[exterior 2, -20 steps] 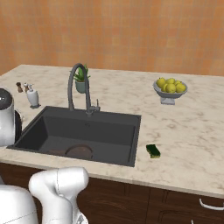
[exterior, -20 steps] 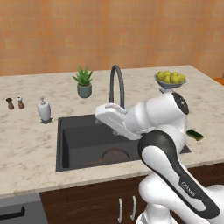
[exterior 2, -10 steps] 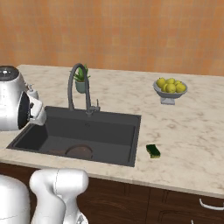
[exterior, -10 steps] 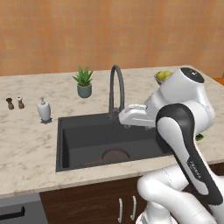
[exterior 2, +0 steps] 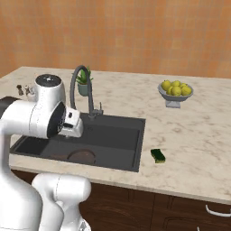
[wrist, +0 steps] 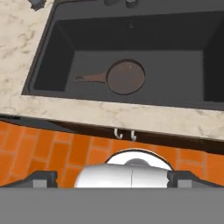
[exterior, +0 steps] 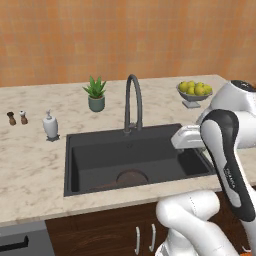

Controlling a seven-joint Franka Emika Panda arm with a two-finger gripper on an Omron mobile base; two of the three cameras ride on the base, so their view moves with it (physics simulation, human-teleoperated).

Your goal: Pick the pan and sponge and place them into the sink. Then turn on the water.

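Observation:
The dark brown pan point(wrist: 126, 77) lies flat on the floor of the sink point(wrist: 175, 65), its thin handle pointing left in the hand view. It also shows near the drain in the left base view point(exterior: 131, 177) and the right base view point(exterior 2: 81, 156). The green sponge point(exterior 2: 158, 155) rests on the counter just right of the sink point(exterior 2: 118, 135). My gripper point(wrist: 114, 178) is open with nothing between its widely spread fingertips. My white hand point(exterior: 187, 138) hovers above the right part of the sink point(exterior: 100, 155). No water runs from the arched faucet point(exterior: 132, 100).
Behind the sink stand a potted plant point(exterior: 96, 95), a white soap dispenser point(exterior: 50, 125) and two small shakers point(exterior: 17, 118). A bowl of lemons point(exterior 2: 175, 90) sits at the back right. Cabinet doors with handles point(wrist: 124, 134) lie below the counter's front edge.
My arm has swung from above the sink's middle toward its right side, the hand turning with it. The gripper has stayed open. The pan and sponge have not moved.

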